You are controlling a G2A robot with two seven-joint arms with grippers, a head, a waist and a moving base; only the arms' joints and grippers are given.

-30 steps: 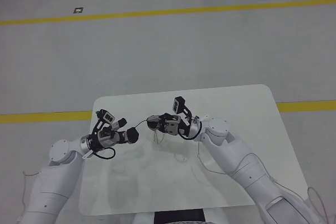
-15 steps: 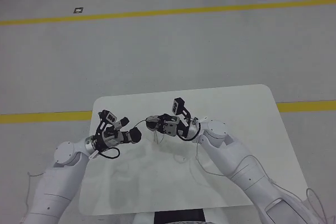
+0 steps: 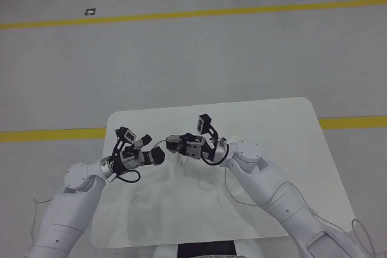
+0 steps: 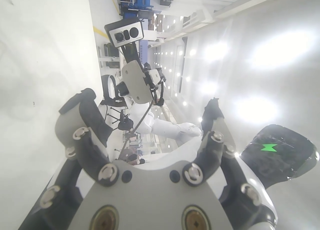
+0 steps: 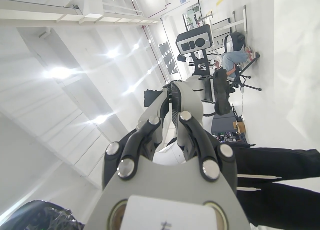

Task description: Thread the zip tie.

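Left wrist view, nearest first: the left claw point(image 4: 148, 102) stands wide, its dark-padded fingers well apart and gripping nothing. The zip tie point(image 4: 140, 119) runs as a thin dark strand through the gap between them and on to the right claw point(image 3: 171, 143), whose fingers are pressed narrow, seemingly pinching the strand. I judge the threading not yet done: one part is held, the other end drops out of sight behind the left claw's palm, no closed loop shows, and the tie's head is too small to make out. The free end has yet to be gripped and fed through. Both claws hover close together above the white bench point(image 3: 277, 129); the likeliest hindrance is the strand itself, thin and springy. Beyond, a yellow line point(image 3: 45, 135) crosses the floor.
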